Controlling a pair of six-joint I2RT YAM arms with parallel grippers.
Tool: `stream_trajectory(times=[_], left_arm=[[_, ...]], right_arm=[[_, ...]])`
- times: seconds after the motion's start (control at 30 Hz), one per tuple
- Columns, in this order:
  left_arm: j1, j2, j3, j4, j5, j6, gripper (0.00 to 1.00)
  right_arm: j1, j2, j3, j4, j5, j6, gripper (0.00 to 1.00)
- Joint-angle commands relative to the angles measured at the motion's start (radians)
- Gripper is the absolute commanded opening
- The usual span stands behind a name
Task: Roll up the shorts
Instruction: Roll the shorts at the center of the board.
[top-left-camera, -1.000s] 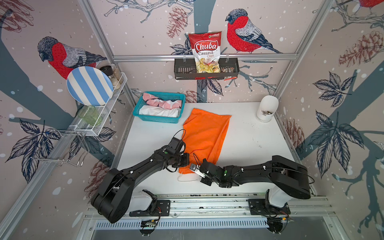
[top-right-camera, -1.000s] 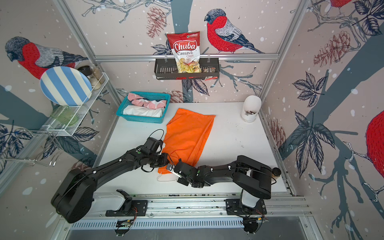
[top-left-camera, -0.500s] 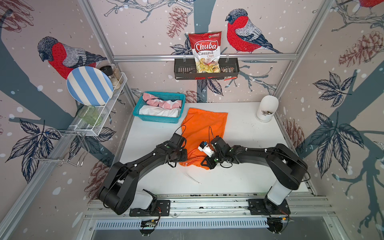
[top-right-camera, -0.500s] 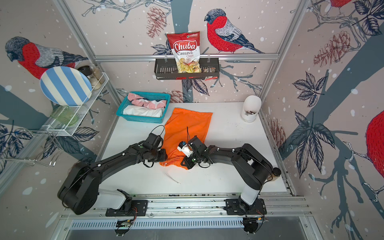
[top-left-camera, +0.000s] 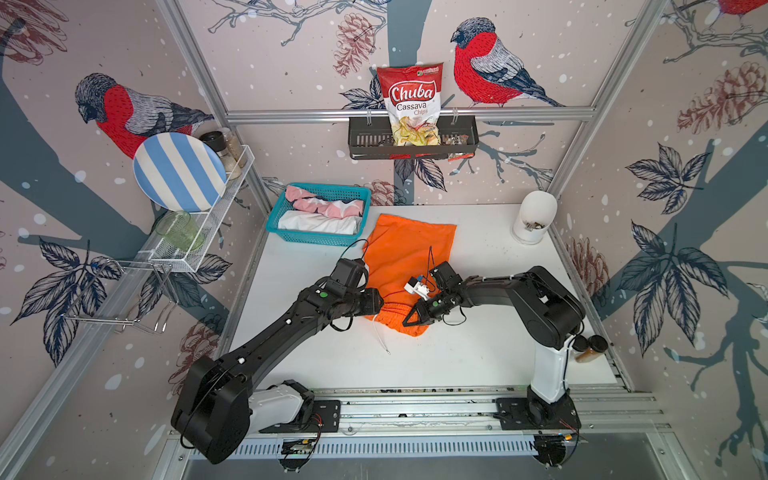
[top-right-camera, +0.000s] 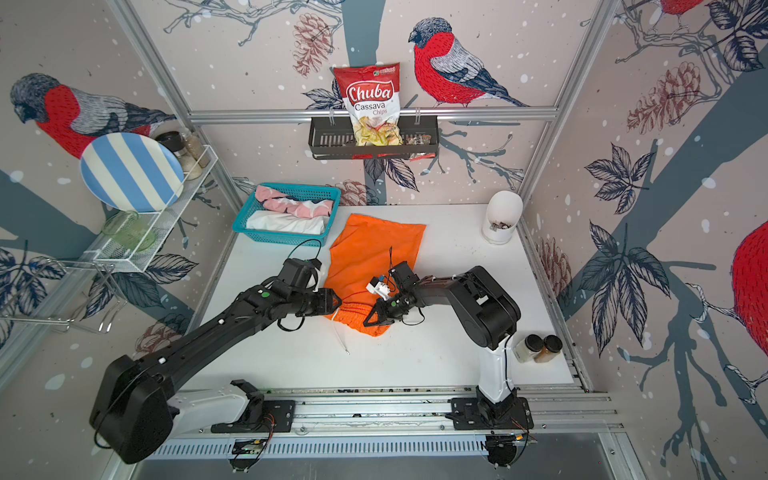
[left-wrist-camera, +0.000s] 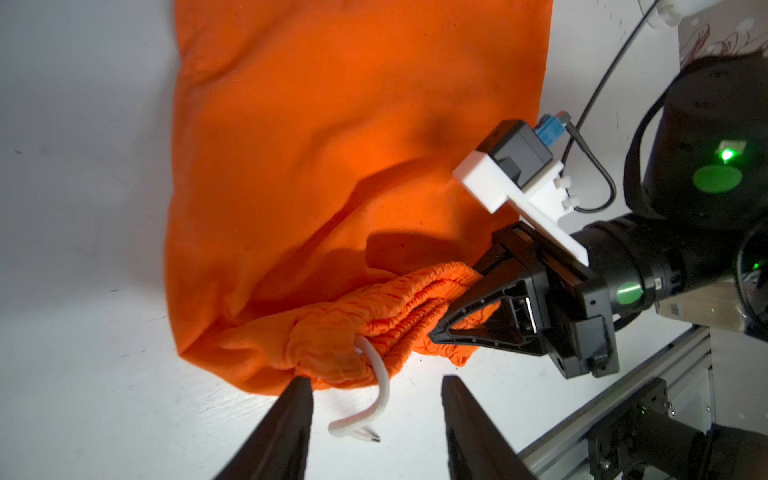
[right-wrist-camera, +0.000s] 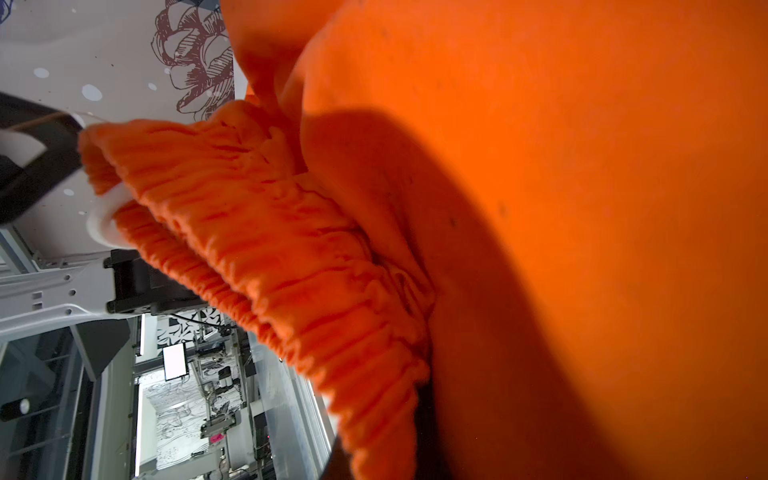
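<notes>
Right gripper (left-wrist-camera: 453, 318) is clamped hard on the gathered waistband (left-wrist-camera: 395, 307) of the orange shorts (top-left-camera: 409, 249). The left wrist view shows the elastic bunched right between the right gripper's black jaws, and the right wrist view is filled with ruffled orange, close up.

Over to the left gripper (left-wrist-camera: 374, 382): jaws standing apart at a middling width, nothing pinched between them. Only the white drawstring (left-wrist-camera: 382, 386) curls across that gap on the table (top-left-camera: 478, 353). One of its fingertips (left-wrist-camera: 301, 386) sits right at the edge of the orange fabric; whether it touches is too close to call.

In both top views the two grippers face each other across the near end of the shorts, left arm reaching in from one side, right arm from the other. That near end is doubled over into a thick bunch with the waistband on top. The drawstring trails out of it toward the front rail.

The rest of the orange shorts lies flat, stretching toward the back wall. Its far corner comes just beside the teal basket (top-left-camera: 316, 240) at the back left of the table. In that basket sit the pink shorts (top-left-camera: 320, 205) behind and the white shorts (top-left-camera: 316, 224) in front, both bundled up. A white pot (top-left-camera: 534, 216) stands at the back right, well apart.
</notes>
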Motion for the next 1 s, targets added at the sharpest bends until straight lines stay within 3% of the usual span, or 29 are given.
stream_trajectory(times=[0.0,0.1,0.27,0.43,0.57,0.73,0.97], left_arm=[[-0.012,0.051,-0.012,0.078,0.055,-0.018,0.51],[-0.011,0.118,-0.023,0.111,0.005,-0.014,0.49],[-0.005,0.253,0.001,0.056,-0.231,0.020,0.40],[0.001,0.329,-0.036,0.111,-0.200,0.039,0.38],[0.001,0.357,-0.055,0.129,-0.194,0.044,0.38],[0.002,0.382,-0.054,0.145,-0.177,0.052,0.38],[0.006,0.342,-0.048,0.136,-0.175,0.056,0.37]], right_arm=[[0.001,0.006,0.017,-0.050,-0.008,0.035,0.03],[0.000,0.006,0.023,-0.069,0.027,0.034,0.10],[0.007,-0.039,0.019,-0.133,0.212,0.004,0.32],[0.022,-0.142,0.021,-0.233,0.470,-0.026,0.48],[0.060,-0.232,0.043,-0.312,0.686,-0.068,0.53],[0.183,-0.296,0.106,-0.321,0.914,-0.184,0.60],[0.182,-0.171,0.221,-0.204,0.791,-0.262,0.58]])
